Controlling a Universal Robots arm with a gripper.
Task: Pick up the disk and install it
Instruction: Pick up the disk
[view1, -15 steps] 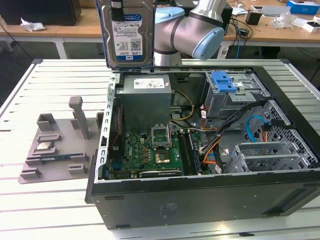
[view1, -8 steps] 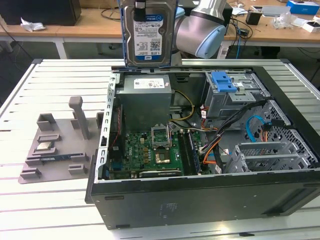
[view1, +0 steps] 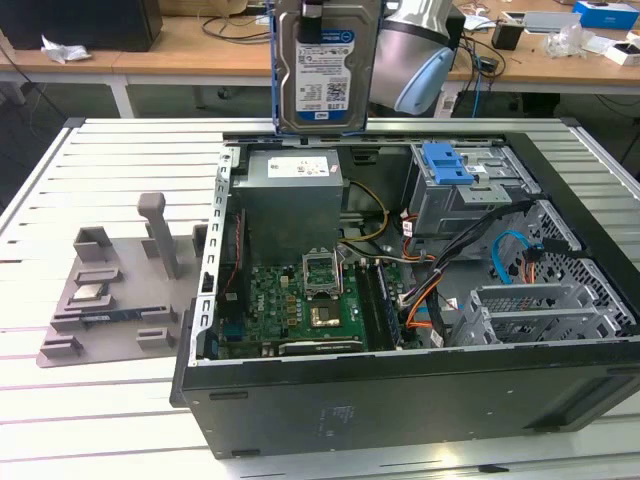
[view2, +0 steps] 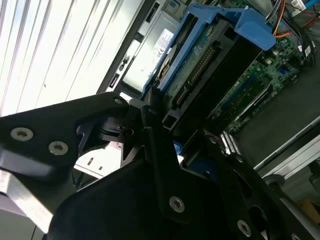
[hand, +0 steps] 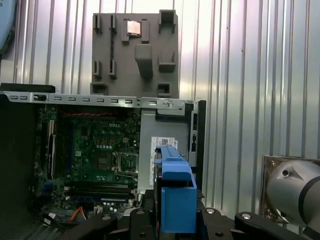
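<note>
Jaws clamped round the disk | I hold it upright, long axis vertical, above the power supply | drive cage lies toward the exterior view's right, apart

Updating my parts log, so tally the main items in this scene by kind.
Silver rectangular hard drive in blue plastic carrier frame: 1
Open black metal computer case: 1
Grey plastic fixture tray: 1
Bare blue plastic bracket: 1
Total: 4
</note>
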